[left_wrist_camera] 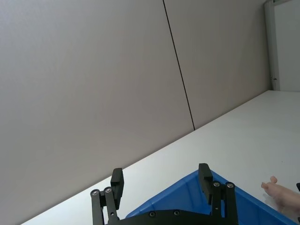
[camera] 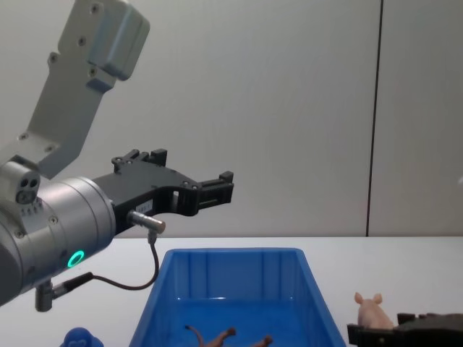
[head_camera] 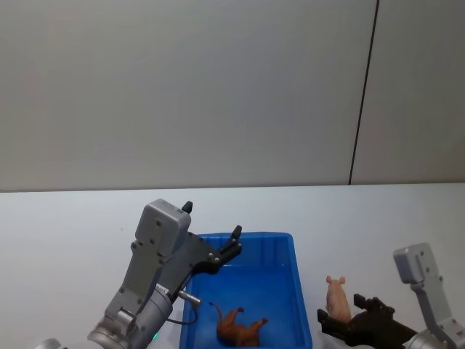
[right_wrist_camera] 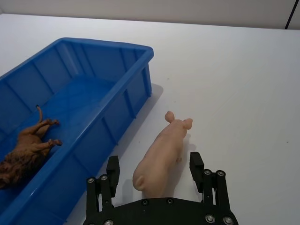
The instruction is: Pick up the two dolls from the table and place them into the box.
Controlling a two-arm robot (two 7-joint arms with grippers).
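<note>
Big pale grey wall [head_camera: 182, 87] at the back, plain and smooth. Cut by one thin dark line [head_camera: 362, 94], straight up and down, off to the right. Same grey on both sides of it. Down below, a wide white table [head_camera: 65, 225], flat, meeting the wall along one long straight edge. Soft, even light all over, with faint grey shadows on the tabletop. From the left wrist view, a lighter white panel [left_wrist_camera: 287, 42] at the far end of the wall, with a grey frame beside it and a tiny dark fitting [left_wrist_camera: 273, 78] on that frame. Too small to tell what kind.
</note>
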